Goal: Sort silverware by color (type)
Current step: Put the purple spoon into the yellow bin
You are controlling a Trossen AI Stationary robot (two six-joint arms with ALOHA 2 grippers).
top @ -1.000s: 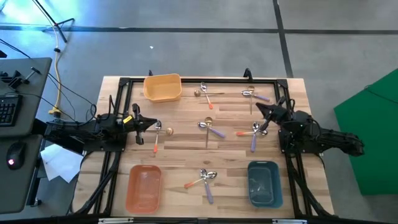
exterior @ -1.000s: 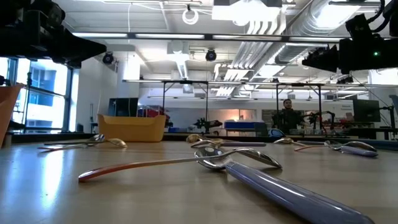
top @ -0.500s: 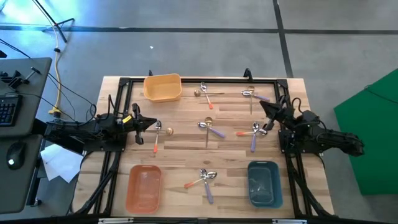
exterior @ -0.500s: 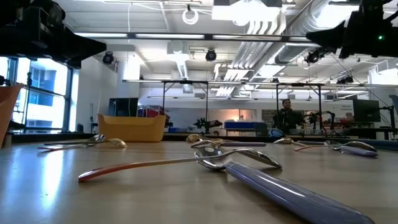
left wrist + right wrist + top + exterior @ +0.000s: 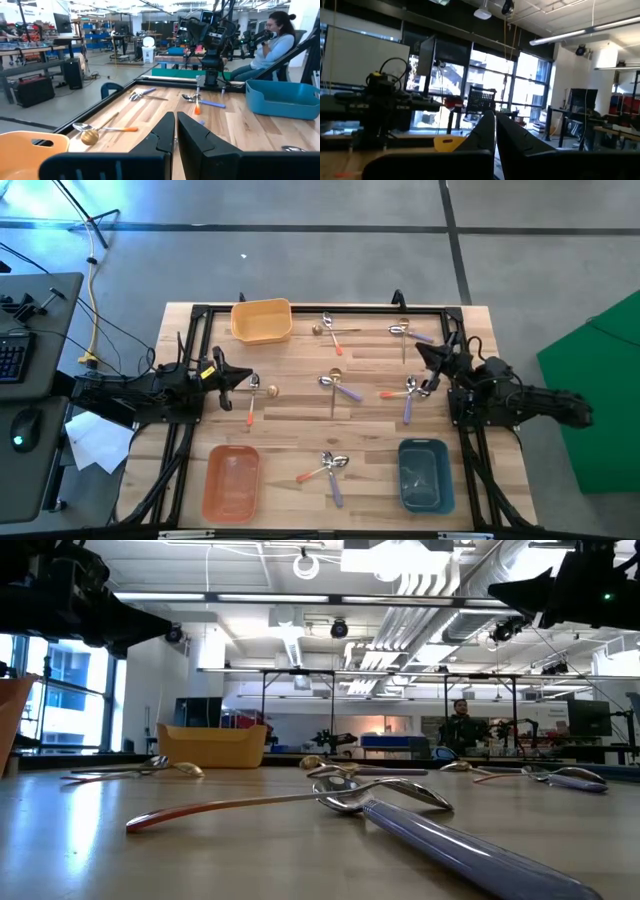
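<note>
Small spoons lie flat and scattered on the wooden table. An orange-handled spoon (image 5: 251, 399) and a gold spoon (image 5: 272, 391) lie just in front of my left gripper (image 5: 246, 380), which is shut and hovers over the table's left side. Other clusters lie at the far edge (image 5: 329, 326), in the middle (image 5: 337, 386), on the right (image 5: 407, 394) and near the front (image 5: 329, 468). My right gripper (image 5: 420, 352) is shut and raised above the right side, between a lavender-handled spoon (image 5: 412, 333) and the right cluster. Both wrist views show shut fingers, left (image 5: 176, 122) and right (image 5: 495, 120), with nothing between them.
A yellow bin (image 5: 262, 320) stands at the far left, an orange bin (image 5: 232, 482) at the near left and a blue bin (image 5: 424, 473) at the near right. A black frame (image 5: 300, 309) runs round the table. A person (image 5: 272, 37) sits beyond the table's right side.
My right gripper has risen and drawn back a little toward the table's right edge, staying shut. The spoons and bins have kept their places.
</note>
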